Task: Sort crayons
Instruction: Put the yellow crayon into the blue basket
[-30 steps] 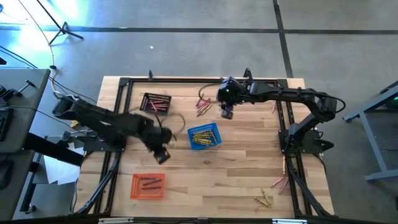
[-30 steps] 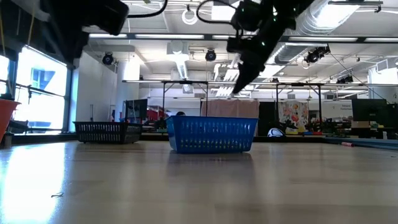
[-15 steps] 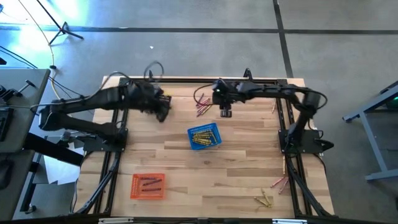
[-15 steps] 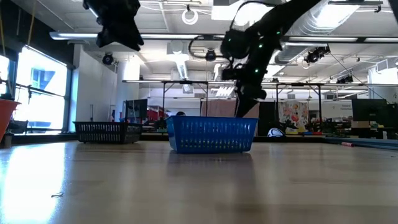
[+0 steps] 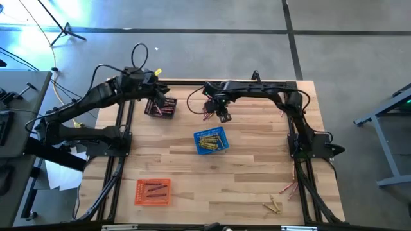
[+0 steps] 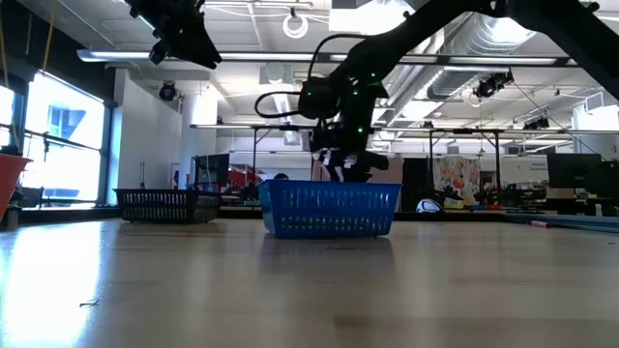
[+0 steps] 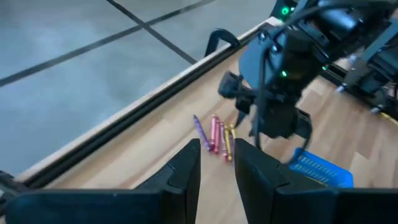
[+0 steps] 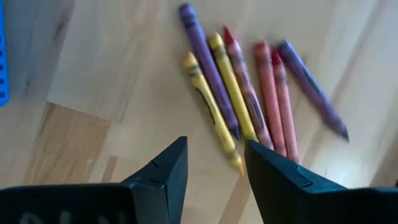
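Two crayons [image 8: 205,102] tips hidden by right gripper [image 8: 214,163].

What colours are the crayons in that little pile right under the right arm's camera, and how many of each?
In the right wrist view, the loose pile of crayons:
Purple crayons: 2
Yellow crayons: 2
Red-pink crayons: 3
Total: 7
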Motion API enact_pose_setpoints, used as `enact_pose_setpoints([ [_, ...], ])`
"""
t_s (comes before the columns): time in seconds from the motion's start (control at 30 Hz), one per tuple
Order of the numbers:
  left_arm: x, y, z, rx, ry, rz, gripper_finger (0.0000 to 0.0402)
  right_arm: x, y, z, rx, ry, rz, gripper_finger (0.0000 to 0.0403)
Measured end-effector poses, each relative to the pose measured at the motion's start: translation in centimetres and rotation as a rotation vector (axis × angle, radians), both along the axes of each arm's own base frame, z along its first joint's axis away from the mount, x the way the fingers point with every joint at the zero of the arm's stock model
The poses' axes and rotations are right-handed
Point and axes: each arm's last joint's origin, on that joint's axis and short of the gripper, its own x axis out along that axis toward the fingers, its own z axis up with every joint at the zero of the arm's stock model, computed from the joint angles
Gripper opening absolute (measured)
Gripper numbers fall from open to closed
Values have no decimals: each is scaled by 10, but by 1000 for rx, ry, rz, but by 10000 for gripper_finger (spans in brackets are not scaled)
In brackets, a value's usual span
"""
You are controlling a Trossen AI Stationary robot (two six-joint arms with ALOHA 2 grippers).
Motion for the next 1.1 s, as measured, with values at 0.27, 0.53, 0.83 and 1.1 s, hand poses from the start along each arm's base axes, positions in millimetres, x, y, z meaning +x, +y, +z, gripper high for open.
enact_pose_setpoints([
  [0.27,-7,9,1,83,56,-3,85,9,9,-23,37,38,66,144],
  [0.53,-12,16,1,114,83,14,85,13,16,-24,23,40,7,143],
  [0.83,-16,22,1,143,109,30,85,24,14,-13,-2,-28,-20,143],
  [1.1,-20,26,1,135,105,32,85,24,3,-11,42,-84,-32,143],
])
